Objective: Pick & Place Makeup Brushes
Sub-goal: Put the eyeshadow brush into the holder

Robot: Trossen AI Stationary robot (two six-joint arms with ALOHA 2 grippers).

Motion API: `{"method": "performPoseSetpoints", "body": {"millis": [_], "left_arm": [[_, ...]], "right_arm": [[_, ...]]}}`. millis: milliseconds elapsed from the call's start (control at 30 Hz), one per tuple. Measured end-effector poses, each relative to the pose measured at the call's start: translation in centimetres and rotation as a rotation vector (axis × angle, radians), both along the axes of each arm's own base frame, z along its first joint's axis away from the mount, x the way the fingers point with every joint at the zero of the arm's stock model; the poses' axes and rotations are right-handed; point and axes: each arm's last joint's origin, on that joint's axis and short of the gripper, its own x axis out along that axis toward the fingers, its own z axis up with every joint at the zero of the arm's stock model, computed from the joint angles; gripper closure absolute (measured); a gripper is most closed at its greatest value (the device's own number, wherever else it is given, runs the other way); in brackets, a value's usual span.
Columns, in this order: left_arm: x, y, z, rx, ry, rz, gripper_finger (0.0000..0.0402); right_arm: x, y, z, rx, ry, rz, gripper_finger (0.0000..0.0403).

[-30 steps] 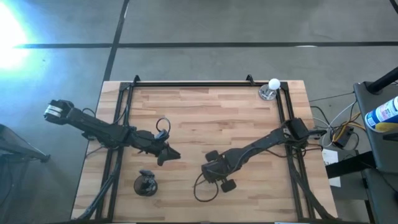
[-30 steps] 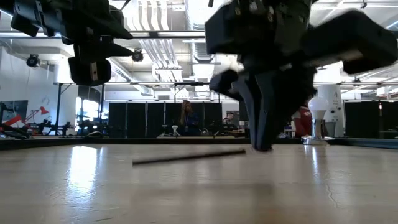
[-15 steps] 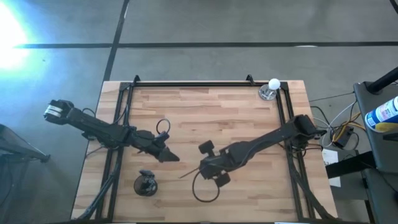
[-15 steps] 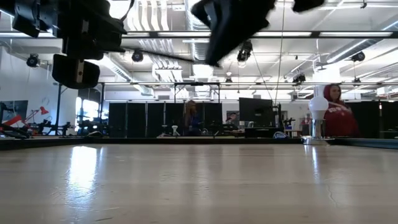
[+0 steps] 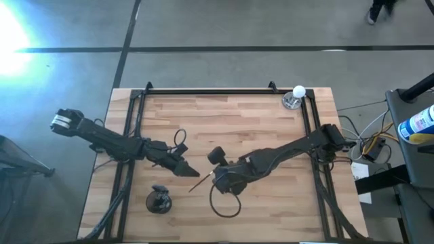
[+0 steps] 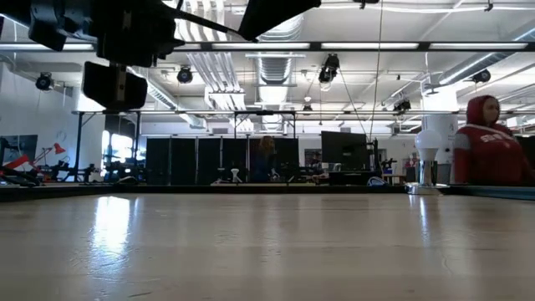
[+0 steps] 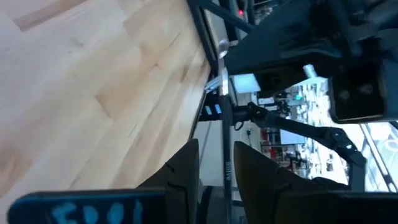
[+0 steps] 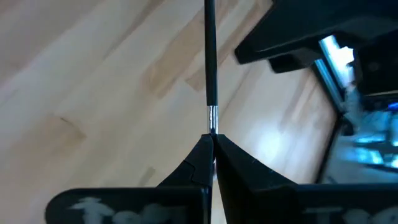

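The right gripper (image 8: 211,146) is closed on one brush (image 8: 209,56), holding it by its silver end, above the middle of the desk (image 5: 244,115). The dark handle points toward 8 o'clock, at the left gripper (image 5: 190,171). The left fingers (image 7: 186,168) are partly open and hold nothing. The cup (image 5: 159,199) stands at 7 o'clock of the desk. The grip is only at the end, so the long brush can swing or slip out, or it can hit the left gripper nearby.

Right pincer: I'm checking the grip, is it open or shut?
Shut. The right pincer has both fingers pressed together on a thin brush, which sticks straight out above the table.
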Motion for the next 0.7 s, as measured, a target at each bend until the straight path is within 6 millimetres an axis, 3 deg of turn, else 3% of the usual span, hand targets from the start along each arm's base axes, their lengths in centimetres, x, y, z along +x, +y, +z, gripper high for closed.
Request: {"method": "performPoseSetpoints", "body": {"millis": [467,700], "left_arm": [[3.9,0.2,0.2,0.050,0.022,-0.020,0.0309],[4.8,0.8,0.7,0.102,-0.051,-0.049,0.0316]], "right_arm": [[0.2,0.0,0.4,-0.095,-0.024,0.067,0.0394],[0.3,0.0,0.4,-0.095,-0.027,0.068,0.0394]]}}
